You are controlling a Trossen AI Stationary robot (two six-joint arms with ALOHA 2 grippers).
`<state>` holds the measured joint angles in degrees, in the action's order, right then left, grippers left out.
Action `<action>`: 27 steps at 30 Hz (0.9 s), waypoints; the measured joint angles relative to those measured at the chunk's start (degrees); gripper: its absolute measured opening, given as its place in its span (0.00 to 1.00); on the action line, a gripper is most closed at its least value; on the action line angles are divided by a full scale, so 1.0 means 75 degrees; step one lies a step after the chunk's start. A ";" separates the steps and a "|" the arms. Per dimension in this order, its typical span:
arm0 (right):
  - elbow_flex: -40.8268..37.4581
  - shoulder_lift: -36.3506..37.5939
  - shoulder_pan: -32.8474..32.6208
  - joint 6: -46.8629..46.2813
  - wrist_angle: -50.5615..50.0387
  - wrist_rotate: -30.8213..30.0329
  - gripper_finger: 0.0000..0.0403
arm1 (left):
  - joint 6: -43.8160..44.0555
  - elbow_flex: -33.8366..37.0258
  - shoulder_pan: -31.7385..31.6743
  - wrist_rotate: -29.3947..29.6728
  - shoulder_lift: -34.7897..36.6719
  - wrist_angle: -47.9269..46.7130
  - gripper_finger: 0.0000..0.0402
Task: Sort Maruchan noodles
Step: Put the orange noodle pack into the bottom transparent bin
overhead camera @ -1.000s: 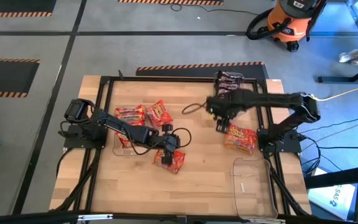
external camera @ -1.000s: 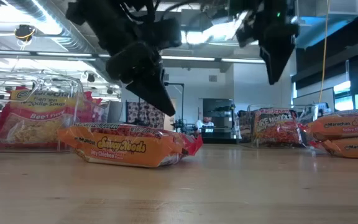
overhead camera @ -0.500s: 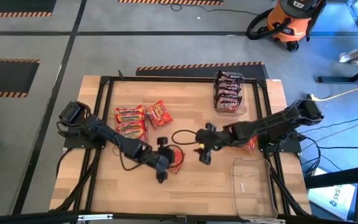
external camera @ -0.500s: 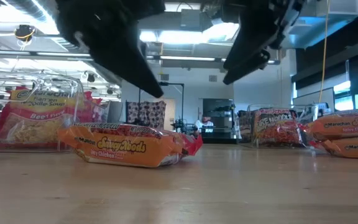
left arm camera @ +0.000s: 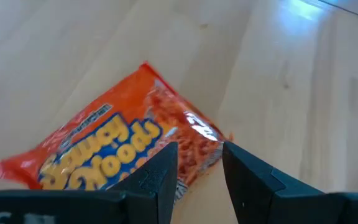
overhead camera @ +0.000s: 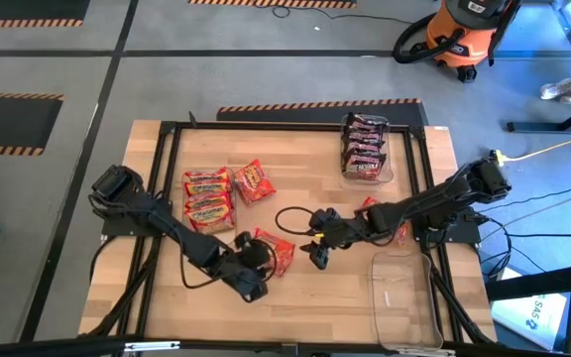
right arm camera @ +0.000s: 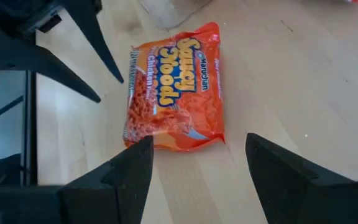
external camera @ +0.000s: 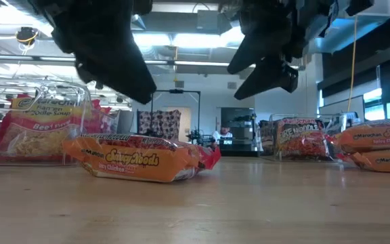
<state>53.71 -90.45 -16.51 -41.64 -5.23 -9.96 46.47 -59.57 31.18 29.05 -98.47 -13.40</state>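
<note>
An orange Maruchan noodles packet [overhead camera: 274, 250] lies flat on the wooden table near its middle; it also shows in the low view [external camera: 141, 161]. My left gripper [overhead camera: 253, 290] hovers just on its near side, open by a narrow gap [left arm camera: 199, 158], with the packet's corner beyond the fingertips. My right gripper [overhead camera: 314, 256] hovers to the packet's right, open wide [right arm camera: 197, 155], slanting down toward the packet [right arm camera: 176, 87]. Neither touches it.
Red-and-yellow packets [overhead camera: 209, 193] lie in a clear bin at the left, with a loose one [overhead camera: 254, 180] beside it. Dark maroon packets [overhead camera: 365, 147] fill a far-right bin. More packets [overhead camera: 393, 226] lie under the right arm. An empty clear bin [overhead camera: 404, 293] stands near right. A cable [overhead camera: 290, 216] loops mid-table.
My left gripper has moved from over the orange packet toward the table's near edge and has rolled. My right gripper has swung from the far right toward the table's middle, come down and tipped its fingers toward the packet. The packet has stayed flat in place.
</note>
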 joint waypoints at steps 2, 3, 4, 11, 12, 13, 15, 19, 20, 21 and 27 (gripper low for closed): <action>0.0004 -0.0170 0.0003 0.0002 0.0342 -0.0006 0.58 | 0.0440 -0.0007 0.0000 0.0129 -0.0137 -0.0193 0.30; 0.0006 -0.0222 0.0015 0.0002 0.0377 -0.0021 0.58 | 0.0659 -0.0003 -0.0002 0.0178 -0.0221 -0.0295 0.30; -0.0002 -0.0263 0.0044 0.0008 0.0385 -0.0060 0.58 | 0.0856 -0.0003 -0.0020 0.0204 -0.0318 -0.0361 0.30; 0.0005 -0.0443 0.0206 0.0158 0.0666 0.0070 0.68 | 0.1341 -0.0010 -0.0038 0.0306 -0.0914 -0.0215 0.30; 0.0001 -0.0446 0.0224 0.0180 0.0672 0.0096 0.70 | 0.1334 -0.0012 -0.0038 0.0316 -0.0936 -0.0204 0.30; 0.0002 -0.0450 0.0271 0.0187 0.0734 0.0113 0.72 | 0.1281 -0.0012 -0.0039 0.0302 -0.0942 -0.0192 0.30; 0.0024 -0.0557 0.0376 0.0213 0.0835 0.0146 0.75 | 0.0971 -0.0012 -0.0020 0.0269 -0.0940 -0.0110 0.30; 0.0004 -0.0840 0.0623 0.0307 0.0932 0.0555 0.77 | 0.0199 -0.0009 0.0067 0.0287 -0.0951 0.0179 0.30; 0.0004 -0.0923 0.0678 0.0356 0.0990 0.0676 0.77 | 0.0119 -0.0009 0.0082 0.0285 -0.0957 0.0208 0.30; 0.0006 -0.1042 0.0733 0.0378 0.1184 0.0828 0.77 | 0.0087 -0.0009 0.0087 0.0292 -0.0973 0.0212 0.30; 0.0018 -0.1750 0.1009 0.0319 0.2338 0.1786 0.77 | 0.0040 -0.0006 0.0166 0.0448 -0.0986 0.0214 0.30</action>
<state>53.84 -103.58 -8.94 -39.25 12.31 3.44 46.77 -59.61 32.42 32.41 -105.86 -11.79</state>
